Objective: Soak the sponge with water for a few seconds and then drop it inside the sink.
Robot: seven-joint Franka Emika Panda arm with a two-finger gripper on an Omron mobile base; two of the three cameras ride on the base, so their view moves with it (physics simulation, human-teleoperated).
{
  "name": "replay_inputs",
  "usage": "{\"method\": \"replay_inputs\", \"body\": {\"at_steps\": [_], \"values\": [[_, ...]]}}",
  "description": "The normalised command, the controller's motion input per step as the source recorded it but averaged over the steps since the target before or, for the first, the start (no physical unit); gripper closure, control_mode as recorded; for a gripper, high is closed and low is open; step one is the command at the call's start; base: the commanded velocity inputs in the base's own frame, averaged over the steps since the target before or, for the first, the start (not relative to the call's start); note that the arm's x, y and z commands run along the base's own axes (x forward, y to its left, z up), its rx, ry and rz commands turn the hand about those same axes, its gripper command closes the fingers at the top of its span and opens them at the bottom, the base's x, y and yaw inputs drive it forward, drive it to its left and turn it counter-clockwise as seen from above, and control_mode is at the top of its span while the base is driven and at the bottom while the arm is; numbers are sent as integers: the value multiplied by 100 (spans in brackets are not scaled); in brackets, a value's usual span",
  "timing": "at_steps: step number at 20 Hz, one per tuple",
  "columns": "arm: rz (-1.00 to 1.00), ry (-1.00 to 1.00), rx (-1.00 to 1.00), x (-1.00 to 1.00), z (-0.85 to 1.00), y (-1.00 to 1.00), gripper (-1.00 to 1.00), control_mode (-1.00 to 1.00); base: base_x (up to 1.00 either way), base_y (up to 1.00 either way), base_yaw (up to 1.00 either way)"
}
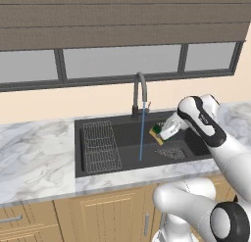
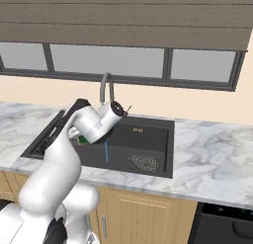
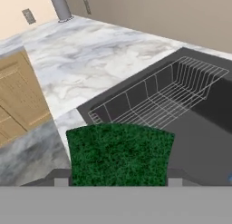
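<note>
One fuzzy green-yellow sponge [image 1: 157,133] clamped in gripper [image 1: 160,133], seemingly beside thin blue water [image 1: 142,133], above dark rectangular sink [image 1: 93,165]

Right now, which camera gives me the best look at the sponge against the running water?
The left base view: the sponge, held in the gripper, hangs over the sink just right of the water, apart from it. The hand view shows the sponge's green face close up. In the right base view the arm hides most of it.
</note>
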Motion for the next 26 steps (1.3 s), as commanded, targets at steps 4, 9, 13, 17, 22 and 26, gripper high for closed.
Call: {"method": "replay_inputs", "body": {"at_steps": [4,9,13,17,22,26], "values": [[10,-3,9,6,-11,-31,100,-100,0,0,0],[6,-1,3,17,-9,-2,100,-100,0,0,0],[1,0,0,38,-16,-12,100,-100,0,0,0],[0,0,0,48,-17,-6,100,-100,0,0,0],[0,0,0,49,-19,-13,100,-100,0,0,0],[0,0,0,46,-21,-13,100,-100,0,0,0]]}}
